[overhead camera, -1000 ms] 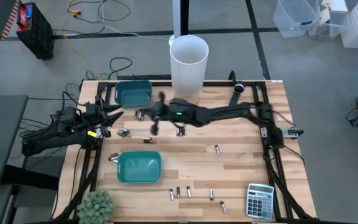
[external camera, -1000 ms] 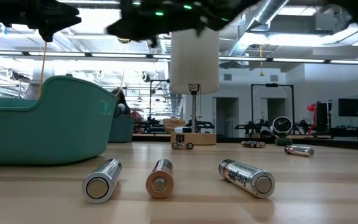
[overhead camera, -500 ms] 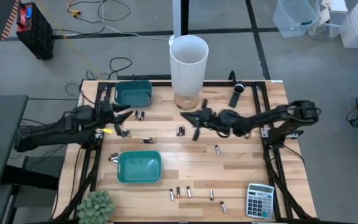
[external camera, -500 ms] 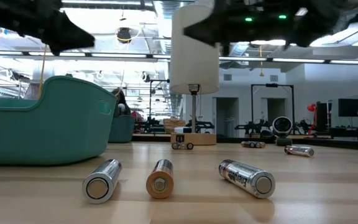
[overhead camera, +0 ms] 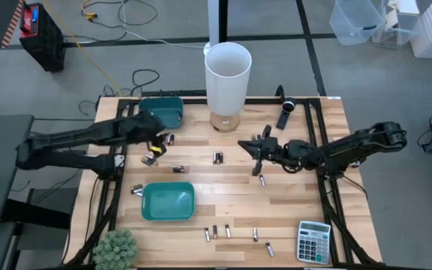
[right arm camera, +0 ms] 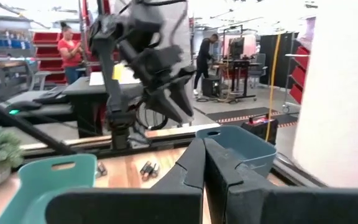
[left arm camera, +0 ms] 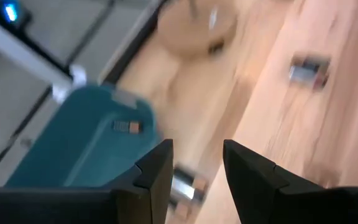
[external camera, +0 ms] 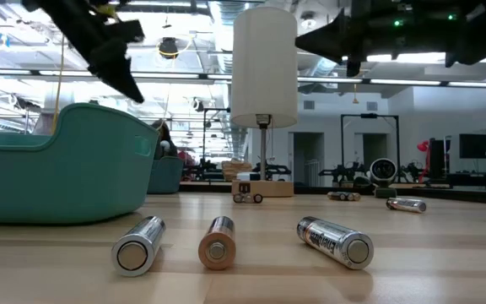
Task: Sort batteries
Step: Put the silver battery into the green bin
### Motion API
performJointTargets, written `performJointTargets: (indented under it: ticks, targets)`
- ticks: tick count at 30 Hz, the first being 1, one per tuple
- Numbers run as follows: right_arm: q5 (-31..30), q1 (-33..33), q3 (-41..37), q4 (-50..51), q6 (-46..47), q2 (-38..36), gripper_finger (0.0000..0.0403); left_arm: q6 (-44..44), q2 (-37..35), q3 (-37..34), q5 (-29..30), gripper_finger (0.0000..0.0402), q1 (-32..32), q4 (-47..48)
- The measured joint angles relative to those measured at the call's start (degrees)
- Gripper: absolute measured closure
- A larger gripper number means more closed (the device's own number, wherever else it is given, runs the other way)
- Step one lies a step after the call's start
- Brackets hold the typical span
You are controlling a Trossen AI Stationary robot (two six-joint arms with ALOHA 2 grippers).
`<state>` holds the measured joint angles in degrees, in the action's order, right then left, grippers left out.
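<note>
we judge the batteries [external camera: 218,245], scattered loose across the bench [overhead camera: 291,217], small, rigid, slick and prone to rolling, best pinched across the barrel; the near teal bin [overhead camera: 167,202] looks empty, the far bin [overhead camera: 161,111] holds one, left fingers [left arm camera: 194,168] parted and empty, right fingers [right arm camera: 205,163] closed on nothing

On tabletop [overhead camera: 291,202]: one bin [overhead camera: 161,111] far left, another bin [overhead camera: 168,201] near left. Batteries [overhead camera: 217,232] in a row along the near edge. Table lamp [overhead camera: 228,79] far middle. Calculator [overhead camera: 313,241] near right, plant [overhead camera: 115,249] near left.
</note>
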<state>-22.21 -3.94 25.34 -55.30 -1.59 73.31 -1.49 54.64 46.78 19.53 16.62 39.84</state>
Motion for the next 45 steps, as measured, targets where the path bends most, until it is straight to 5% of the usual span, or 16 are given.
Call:
performJointTargets:
  ticks: [5, 10, 29, 45]
  targets:
    - [0.0, -0.4, 0.0, 2.1, 0.1, 0.1, 0.0382, 1.6, 11.2, 7.3, -1.3, 0.0264, 3.3, 18.5]
    - [0.0, -0.4, 0.0, 2.2, 0.1, 0.1, 0.0382, 0.8, 18.1, 8.5, -4.7, 0.0264, 5.9, 25.7]
    - [0.0, -0.3, 0.0, 6.1, 1.7, 0.2, 0.0382, -5.7, 31.6, 7.9, -13.1, 0.0264, 6.8, 25.5]
    - [0.0, -0.5, 0.0, 5.6, 2.7, 0.2, 0.0382, -7.2, 25.3, -4.8, -14.3, 0.0264, 6.7, 14.4]
